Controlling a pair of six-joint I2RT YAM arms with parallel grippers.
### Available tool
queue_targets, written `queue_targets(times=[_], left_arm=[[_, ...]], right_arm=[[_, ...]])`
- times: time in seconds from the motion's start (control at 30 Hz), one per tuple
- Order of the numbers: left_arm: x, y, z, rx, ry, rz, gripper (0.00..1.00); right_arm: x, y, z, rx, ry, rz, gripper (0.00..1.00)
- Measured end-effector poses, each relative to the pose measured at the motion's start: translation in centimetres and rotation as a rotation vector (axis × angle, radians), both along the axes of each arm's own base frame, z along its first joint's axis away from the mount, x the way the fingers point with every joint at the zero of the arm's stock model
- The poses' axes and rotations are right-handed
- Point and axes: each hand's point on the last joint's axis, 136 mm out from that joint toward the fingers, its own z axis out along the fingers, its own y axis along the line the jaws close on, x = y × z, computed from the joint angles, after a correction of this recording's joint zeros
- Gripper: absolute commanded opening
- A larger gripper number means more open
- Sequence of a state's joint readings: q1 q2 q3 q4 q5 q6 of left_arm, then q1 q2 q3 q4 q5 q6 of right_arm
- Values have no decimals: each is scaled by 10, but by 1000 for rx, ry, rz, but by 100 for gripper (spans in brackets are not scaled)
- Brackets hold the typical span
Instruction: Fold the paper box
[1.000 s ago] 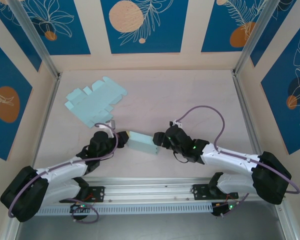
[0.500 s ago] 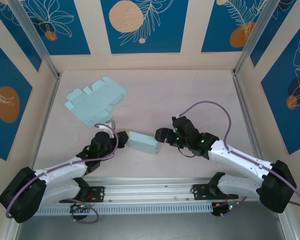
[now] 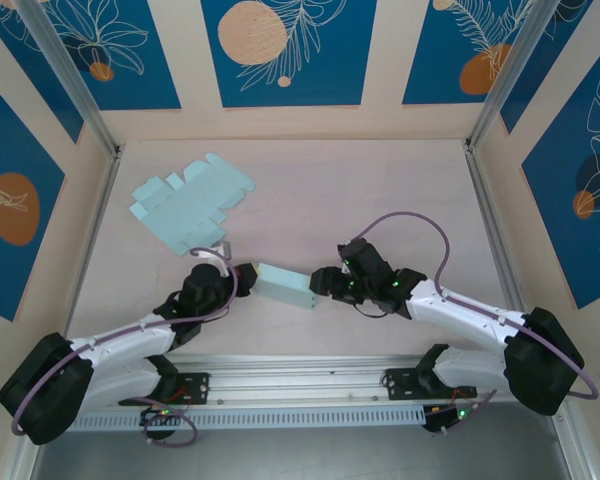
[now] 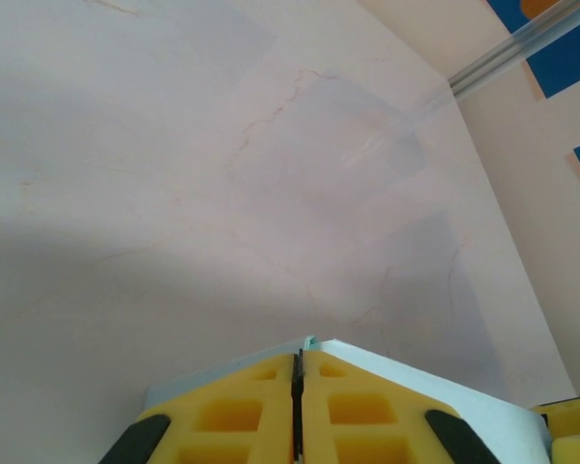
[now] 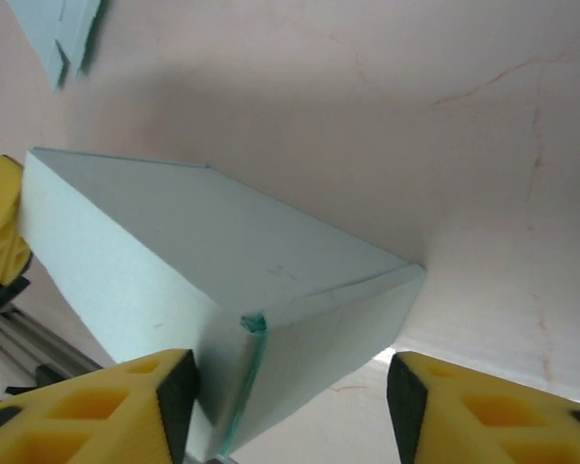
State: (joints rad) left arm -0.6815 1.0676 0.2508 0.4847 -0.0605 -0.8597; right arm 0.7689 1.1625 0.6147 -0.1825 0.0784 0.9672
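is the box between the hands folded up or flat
Folded up: the box shows a top and side walls meeting at a corner.

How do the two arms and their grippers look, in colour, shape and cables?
Both the left arm and right arm have white links and bulky black joints. A lilac cable loops along each. The finger pads are yellow, with square recesses; green lights dot the right wrist.

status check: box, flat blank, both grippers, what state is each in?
Box: folded up, lying between the grippers.
Blank: flat, unfolded, far left.
Left gripper: shut, pinching the box's edge.
Right gripper: open, fingers straddling the box's other end.
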Motion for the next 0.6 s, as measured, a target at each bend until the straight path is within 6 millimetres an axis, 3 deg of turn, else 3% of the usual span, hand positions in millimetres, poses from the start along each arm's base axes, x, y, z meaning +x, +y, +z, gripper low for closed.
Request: queue_targets(times=[0.17,0.6], left_arm=[[0,1,0,-3,2,7,9],[-5,2,-1,-35,5,34,8]], right_arm=[[4,8,2,71,-10,-3,32],[3,13,2,92,-61,-8,32]])
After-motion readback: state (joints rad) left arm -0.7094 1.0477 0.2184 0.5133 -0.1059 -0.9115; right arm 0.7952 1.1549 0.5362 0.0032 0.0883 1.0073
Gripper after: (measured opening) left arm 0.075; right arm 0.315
